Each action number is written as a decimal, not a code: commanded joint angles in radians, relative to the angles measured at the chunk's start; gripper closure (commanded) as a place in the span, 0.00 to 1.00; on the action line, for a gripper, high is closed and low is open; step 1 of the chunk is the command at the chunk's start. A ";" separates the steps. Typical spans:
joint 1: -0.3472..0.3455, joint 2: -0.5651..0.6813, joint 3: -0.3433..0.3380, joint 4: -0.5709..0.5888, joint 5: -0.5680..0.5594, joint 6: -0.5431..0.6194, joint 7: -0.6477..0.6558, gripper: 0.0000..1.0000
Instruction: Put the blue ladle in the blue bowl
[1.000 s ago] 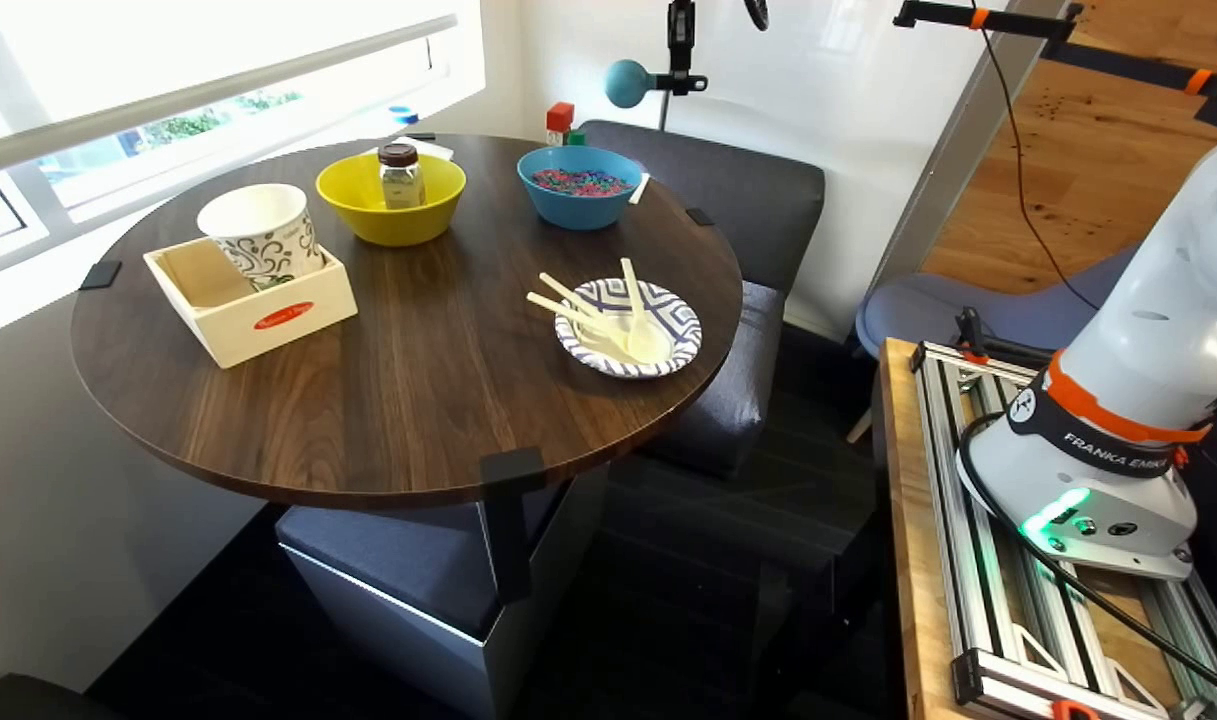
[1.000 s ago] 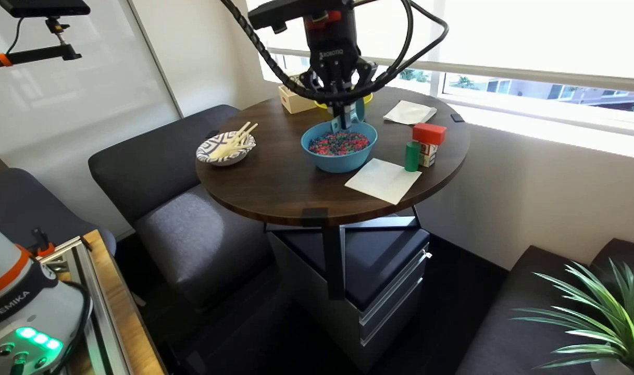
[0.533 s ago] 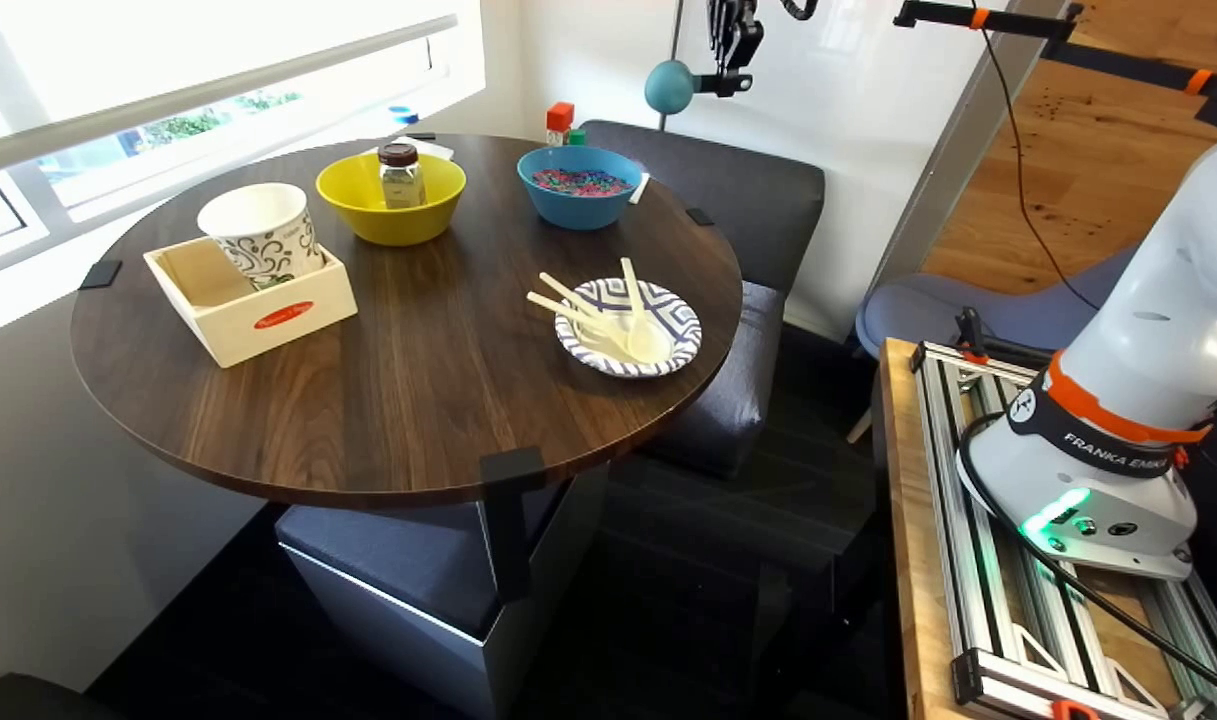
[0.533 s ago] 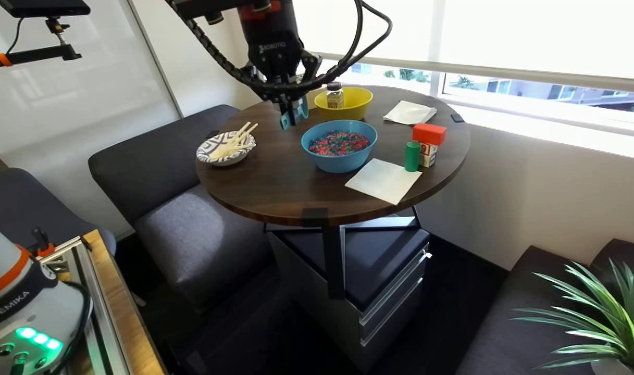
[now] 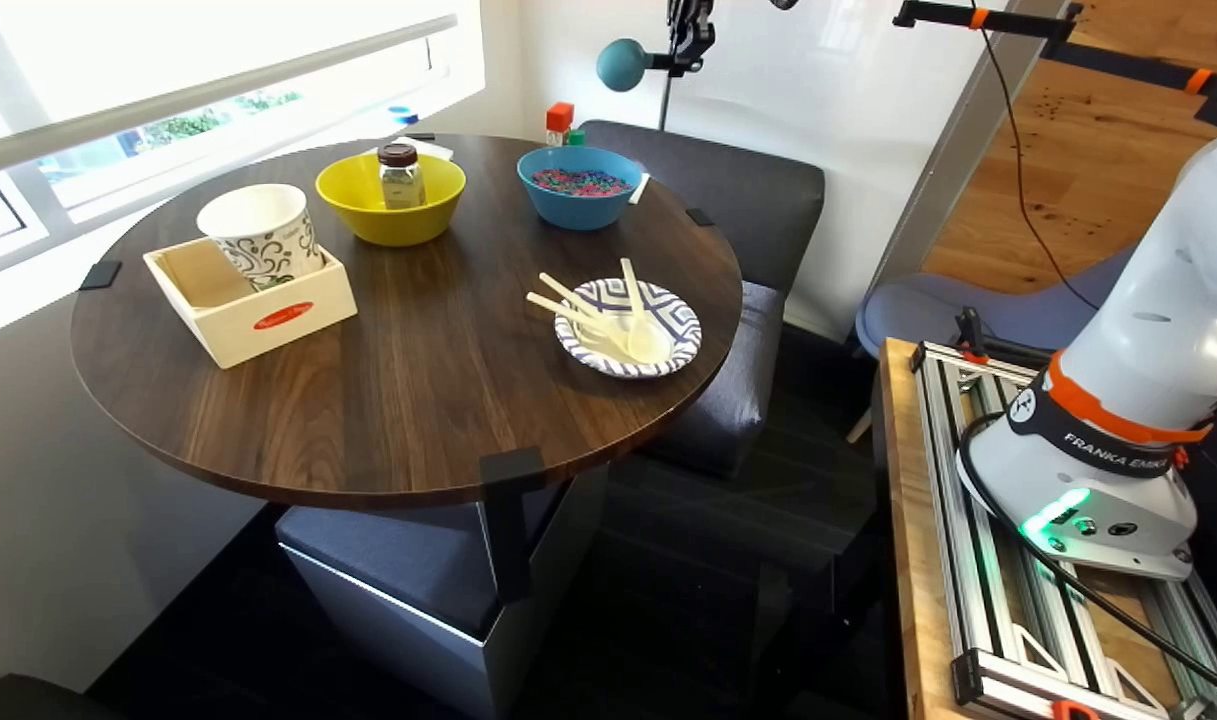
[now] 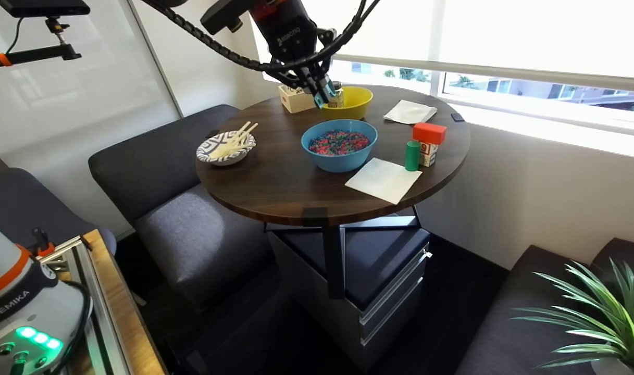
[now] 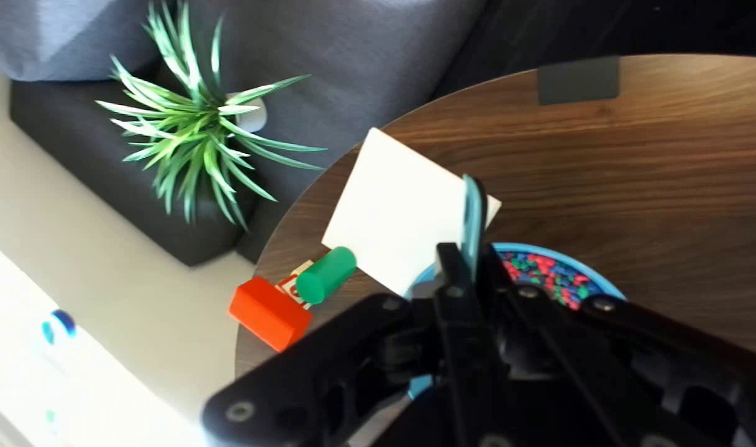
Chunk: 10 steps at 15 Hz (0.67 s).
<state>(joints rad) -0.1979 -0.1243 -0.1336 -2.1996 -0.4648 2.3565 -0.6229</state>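
Note:
The blue ladle shows its light-blue round head [image 5: 621, 65] in an exterior view, sticking out sideways from my gripper [image 5: 686, 60]. In an exterior view my gripper [image 6: 313, 86] is tilted, and the ladle [image 6: 329, 89] is partly hidden by the fingers. In the wrist view the ladle [image 7: 473, 223] is seen edge-on between the fingertips of my gripper [image 7: 468, 261], which are shut on it. The blue bowl [image 5: 576, 210] stands upright on the table, holding red, blue and green bits; it also shows in an exterior view [image 6: 337, 163] and the wrist view [image 7: 585, 267]. The ladle is in the air, apart from the bowl.
A yellow bowl [image 6: 359, 110] holding a jar [image 5: 402, 178], a wooden box [image 5: 283, 325] with a paper cup, and a patterned plate [image 6: 224, 161] with pale utensils stand on the round table. A red block [image 6: 429, 134], a green cylinder [image 6: 412, 156] and a napkin [image 6: 383, 180] are near the bowl.
The gripper with the ladle moved from above the blue bowl towards the plate side, then part way back. It is now higher and more tilted. The bowl and other objects have not visibly moved.

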 commanded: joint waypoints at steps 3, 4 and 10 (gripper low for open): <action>0.014 0.088 0.016 0.011 -0.349 -0.002 0.235 0.98; 0.020 0.110 0.015 0.015 -0.387 0.006 0.261 0.98; 0.051 0.184 0.014 0.010 -0.521 0.069 0.352 0.98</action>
<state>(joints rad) -0.1591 0.0227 -0.1141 -2.1971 -0.9318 2.3984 -0.3076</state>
